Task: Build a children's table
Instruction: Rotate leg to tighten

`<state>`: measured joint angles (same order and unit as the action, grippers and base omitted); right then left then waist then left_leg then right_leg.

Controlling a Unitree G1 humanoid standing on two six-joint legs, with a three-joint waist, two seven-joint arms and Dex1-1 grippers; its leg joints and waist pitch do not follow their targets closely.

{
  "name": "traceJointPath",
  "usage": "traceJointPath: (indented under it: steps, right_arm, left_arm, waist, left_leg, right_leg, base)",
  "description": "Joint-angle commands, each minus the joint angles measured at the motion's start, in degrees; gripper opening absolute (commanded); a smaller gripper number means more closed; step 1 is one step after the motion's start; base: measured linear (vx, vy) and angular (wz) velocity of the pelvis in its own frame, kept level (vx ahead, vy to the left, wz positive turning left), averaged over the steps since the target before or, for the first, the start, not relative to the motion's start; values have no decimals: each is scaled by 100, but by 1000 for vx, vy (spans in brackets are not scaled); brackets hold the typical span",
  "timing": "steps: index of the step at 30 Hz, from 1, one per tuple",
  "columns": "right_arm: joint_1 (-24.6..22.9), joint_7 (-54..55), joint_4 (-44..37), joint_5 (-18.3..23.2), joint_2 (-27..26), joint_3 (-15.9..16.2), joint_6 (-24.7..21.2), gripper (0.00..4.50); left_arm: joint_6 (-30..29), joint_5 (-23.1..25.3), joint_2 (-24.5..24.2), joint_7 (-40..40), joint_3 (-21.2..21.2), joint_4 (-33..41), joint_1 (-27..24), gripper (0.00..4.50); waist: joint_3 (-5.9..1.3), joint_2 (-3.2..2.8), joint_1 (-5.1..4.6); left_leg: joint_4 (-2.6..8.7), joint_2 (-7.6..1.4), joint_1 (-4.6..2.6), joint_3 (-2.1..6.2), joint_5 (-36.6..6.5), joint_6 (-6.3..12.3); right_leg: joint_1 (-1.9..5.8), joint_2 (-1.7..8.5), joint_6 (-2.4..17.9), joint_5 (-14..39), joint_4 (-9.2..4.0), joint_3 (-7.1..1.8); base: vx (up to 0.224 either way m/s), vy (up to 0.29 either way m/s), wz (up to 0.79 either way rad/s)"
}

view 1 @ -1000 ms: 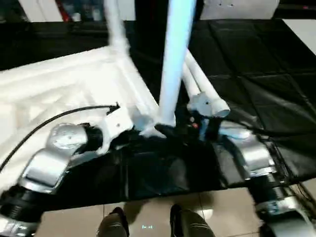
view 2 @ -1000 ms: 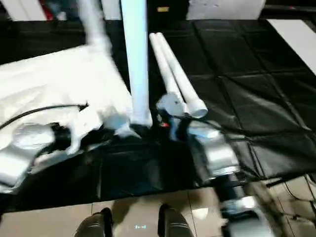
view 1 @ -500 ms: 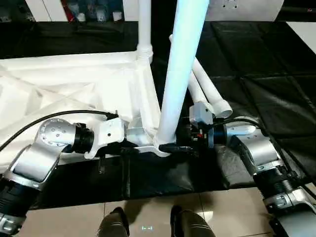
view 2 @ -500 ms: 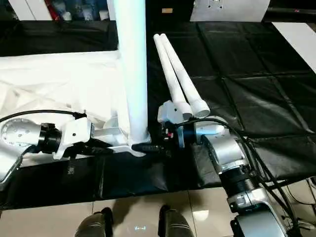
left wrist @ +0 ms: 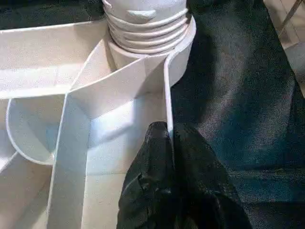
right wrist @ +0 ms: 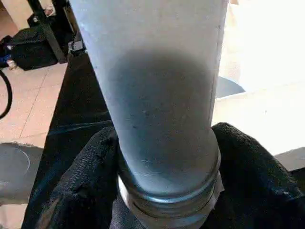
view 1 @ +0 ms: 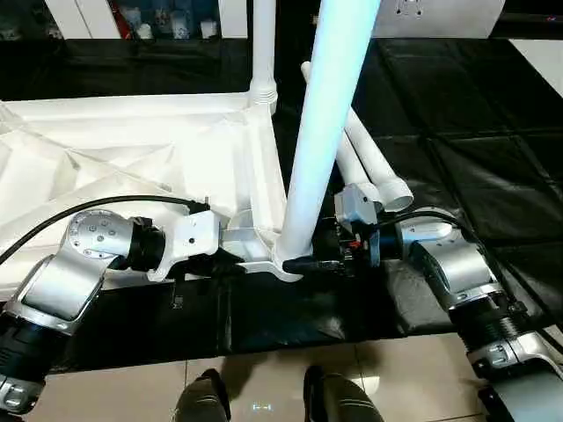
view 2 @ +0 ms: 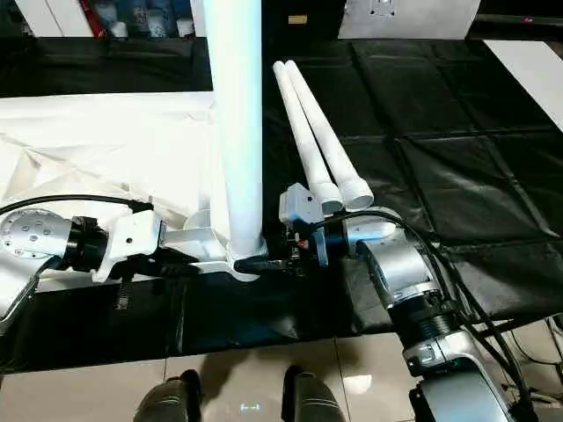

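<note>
- The white tabletop (view 1: pixel 132 149) is lying upside down on a black mat (view 1: pixel 457 132) on a raised table, so you get the whole ribbed underside with slanted webs running into rounded corner sockets.
- One leg (view 1: pixel 321 132) stands upright in the near corner socket, right in front of the head camera. It's a fat white tapered tube, and it blocks a strip of the mat behind it.
- Another leg (view 1: pixel 262 44) is standing in the far corner socket (view 1: pixel 262 92).
- Two spare legs (view 2: pixel 321 132) lie side by side on the mat, just beside the tabletop's edge, open ends toward the robot.
- Right gripper (right wrist: pixel 167 191): jaws wrapped round the base of the near leg, one black finger on each side, just above the ringed collar.
- Left gripper (left wrist: pixel 167 157): jaws pinched narrow on a thin upright rib of the tabletop, right next to the threaded socket.
- The robot's feet (view 1: pixel 264 400) are on tan floor tiles below the mat's near edge.
</note>
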<state>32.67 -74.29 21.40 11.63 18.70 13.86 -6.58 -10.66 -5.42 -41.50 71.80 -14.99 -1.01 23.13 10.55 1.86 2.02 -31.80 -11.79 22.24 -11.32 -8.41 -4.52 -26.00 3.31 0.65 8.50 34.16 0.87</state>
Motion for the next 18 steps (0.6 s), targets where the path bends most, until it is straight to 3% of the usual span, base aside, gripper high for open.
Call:
traceJointPath:
  steps: [1, 4, 5, 6, 7, 8, 10, 11, 15, 17, 18]
  right_arm:
    - [-92, 156, -159, 103, -127, 29, -181, 269]
    - [-157, 800, -215, -27, -406, -12, -344, 269]
    - [-178, 1222, -245, -94, -599, -52, -504, 269]
    - [-209, 2096, -275, -175, -1078, -163, -832, 269]
    - [-210, 2121, -274, -177, -1093, -166, -840, 269]
    - [-205, 2669, -245, -180, -1467, -255, -1011, 269]
    - [-136, 3417, -120, -283, -1922, -351, -1133, 269]
    - [-67, 3917, -12, -388, -2193, -410, -1208, 269]
    - [146, 4701, 289, -543, -2592, -520, -1238, 269]
    - [218, 4775, 377, -520, -2702, -516, -1230, 269]
    - [218, 4792, 376, -527, -2702, -523, -1211, 304]
  left_arm:
    - [-169, 61, 68, -128, -92, 112, -38, 0]
    - [-671, 127, 314, -682, 47, 179, 21, 0]
    - [-945, 131, 464, -952, 115, 245, 47, 0]
    - [-1402, 215, 832, -1553, 211, 333, 124, 0]
    - [-1416, 217, 844, -1570, 213, 336, 126, 0]
    - [-1726, 316, 1168, -2039, 264, 356, 198, 0]
    - [-2054, 444, 1586, -2562, 280, 360, 288, 0]
    - [-2243, 511, 1853, -2882, 294, 362, 347, 0]
    - [-2448, 568, 2335, -3382, 330, 268, 510, 0]
    - [-2409, 663, 2530, -3633, 325, 150, 663, 0]
    - [-2411, 659, 2537, -3634, 324, 146, 675, 0]
  waist:
    - [-481, -24, -10]
    - [-451, -11, -26]
    - [-448, -36, -29]
    - [-424, -34, -41]
    - [-420, -20, -71]
    - [-406, -59, -92]
    - [-412, -49, -143]
    - [-392, -87, -169]
    - [-412, -56, -200]
    - [-408, -42, -168]
    - [-408, -41, -160]
  left_leg:
    - [272, -102, -138, 4, -975, 390]
    - [297, -101, -133, 24, -1242, 231]
    - [302, -102, -135, 30, -1280, 181]
    - [311, -91, -142, 32, -1367, 86]
    - [328, -78, -108, 66, -1419, -26]
    - [340, -78, -124, 82, -1537, -90]
    - [330, -78, -150, 82, -1675, -146]
    - [343, -64, -131, 97, -1737, -151]
    - [318, -42, -154, 77, -1811, -104]
    - [309, -28, -160, 60, -1766, -12]
    - [314, -27, -142, 60, -1718, 8]
  right_leg:
    - [352, 299, 1426, 1123, -298, -197]
    - [345, 320, 1284, 1704, -355, -195]
    - [341, 323, 1238, 1826, -362, -199]
    - [317, 308, 1160, 2052, -388, -205]
    - [338, 318, 1048, 2337, -400, -191]
    - [303, 327, 935, 2551, -426, -191]
    - [280, 322, 867, 2641, -458, -197]
    - [269, 312, 842, 2677, -468, -188]
    - [244, 284, 740, 2569, -486, -182]
    - [235, 273, 644, 2459, -497, -186]
    - [245, 272, 638, 2387, -489, -184]
  base:
    - [0, 0, 0]
    - [0, 0, 0]
    - [0, 0, 0]
    - [0, 0, 0]
    - [0, 0, 0]
    - [0, 0, 0]
    - [0, 0, 0]
    - [0, 0, 0]
    - [0, 0, 0]
    - [0, 0, 0]
    - [0, 0, 0]
